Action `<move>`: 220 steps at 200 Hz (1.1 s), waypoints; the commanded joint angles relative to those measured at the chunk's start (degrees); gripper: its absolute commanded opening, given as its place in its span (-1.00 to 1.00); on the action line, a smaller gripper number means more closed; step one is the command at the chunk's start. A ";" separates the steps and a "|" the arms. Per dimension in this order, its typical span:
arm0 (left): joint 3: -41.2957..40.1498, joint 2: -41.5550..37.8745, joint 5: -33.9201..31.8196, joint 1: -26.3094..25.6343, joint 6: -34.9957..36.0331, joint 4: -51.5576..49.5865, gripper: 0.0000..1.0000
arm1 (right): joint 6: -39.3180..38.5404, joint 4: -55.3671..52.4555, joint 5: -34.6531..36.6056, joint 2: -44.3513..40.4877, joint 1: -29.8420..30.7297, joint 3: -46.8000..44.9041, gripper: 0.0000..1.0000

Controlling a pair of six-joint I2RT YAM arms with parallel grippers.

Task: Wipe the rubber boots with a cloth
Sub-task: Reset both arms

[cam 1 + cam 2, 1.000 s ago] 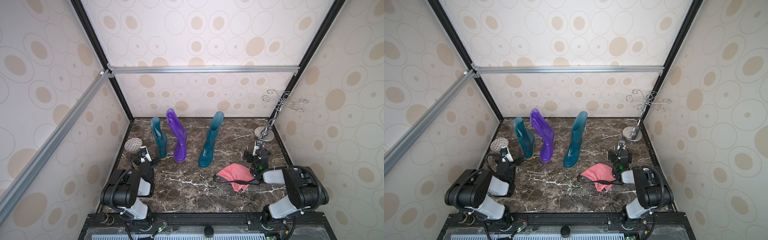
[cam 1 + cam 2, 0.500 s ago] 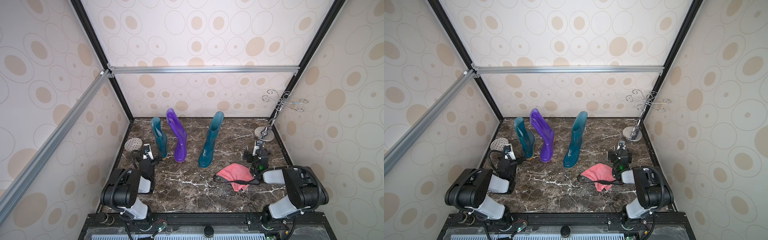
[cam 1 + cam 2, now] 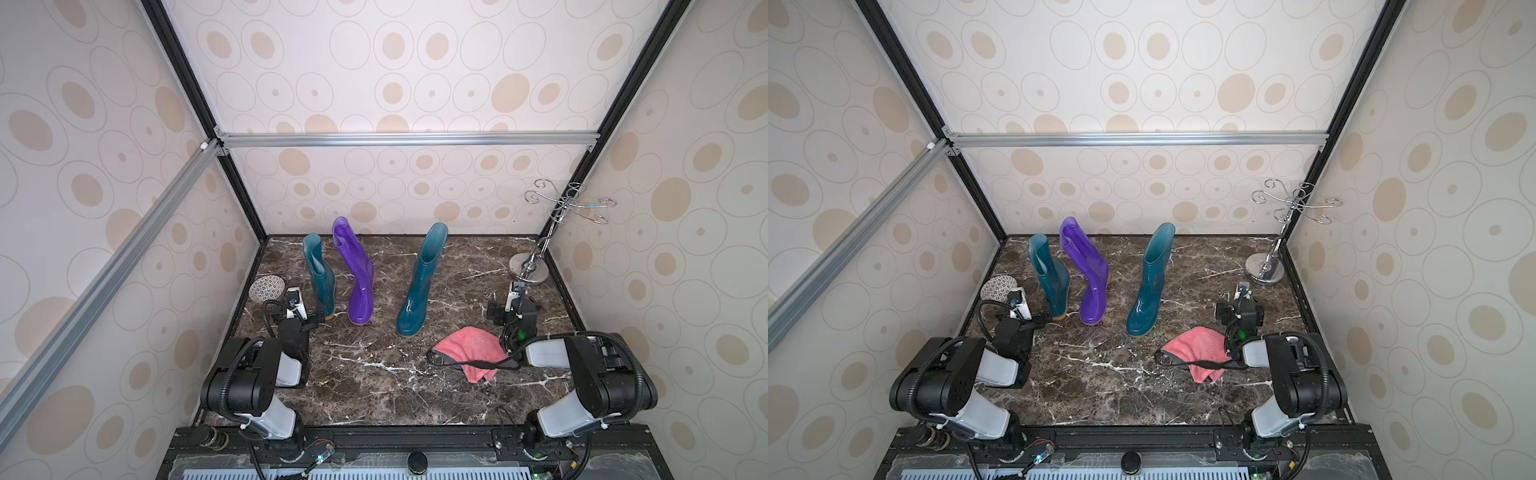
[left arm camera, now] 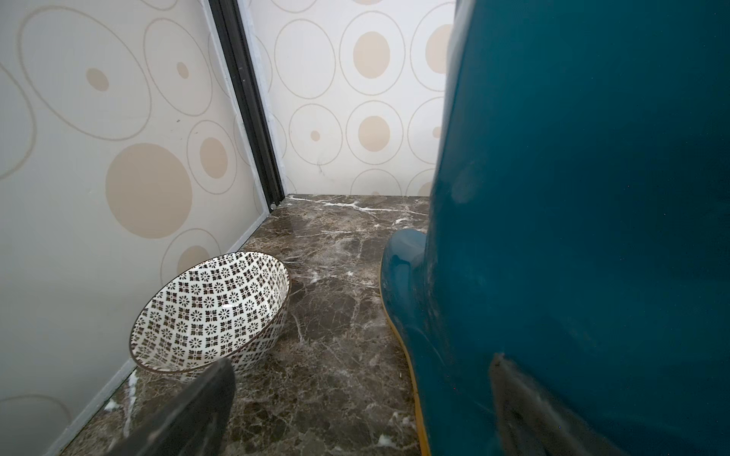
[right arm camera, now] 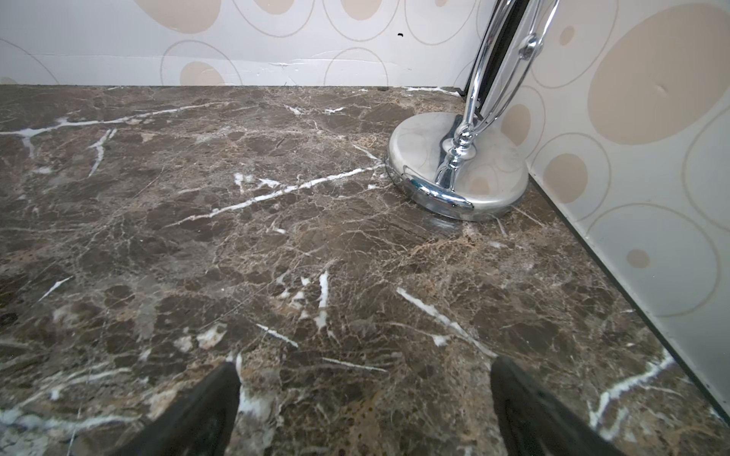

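Three rubber boots stand upright at the back of the marble floor: a teal boot (image 3: 320, 278) on the left, a purple boot (image 3: 358, 274) leaning beside it, and another teal boot (image 3: 419, 286) further right. The pink cloth (image 3: 469, 353) lies crumpled on the floor, beside the right arm. My left gripper (image 3: 300, 309) (image 4: 361, 361) is open, low at the foot of the left teal boot (image 4: 572, 197). One finger overlaps that boot's side; whether it touches I cannot tell. My right gripper (image 3: 515, 299) (image 5: 365, 364) is open over bare floor, beyond the cloth.
A black-and-white patterned bowl (image 3: 266, 287) (image 4: 209, 312) sits against the left wall, just ahead of the left gripper. A chrome hook stand (image 3: 530, 266) with a round base (image 5: 458, 166) stands in the back right corner. Patterned walls close in three sides.
My left gripper has edged a little toward the back, closer to the left teal boot. The right arm, cloth and boots have not moved.
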 commanded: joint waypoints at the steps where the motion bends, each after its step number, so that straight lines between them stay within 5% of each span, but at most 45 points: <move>1: 1.28 0.21 0.76 -0.06 1.38 -0.50 1.00 | -0.01 0.98 -0.05 -0.83 -0.38 0.04 0.99; 42: 1.20 0.20 0.77 -0.08 1.37 -0.50 1.00 | -0.22 1.16 -0.47 -0.86 -0.38 -0.06 1.00; 72: 1.28 0.20 0.77 -0.07 1.34 -0.50 1.00 | -2.59 -0.86 -9.63 -0.75 -1.24 1.05 1.00; 220: 1.28 0.20 0.77 -0.06 1.38 -0.56 1.00 | -2.50 -1.50 -10.93 -0.77 -1.88 1.25 0.99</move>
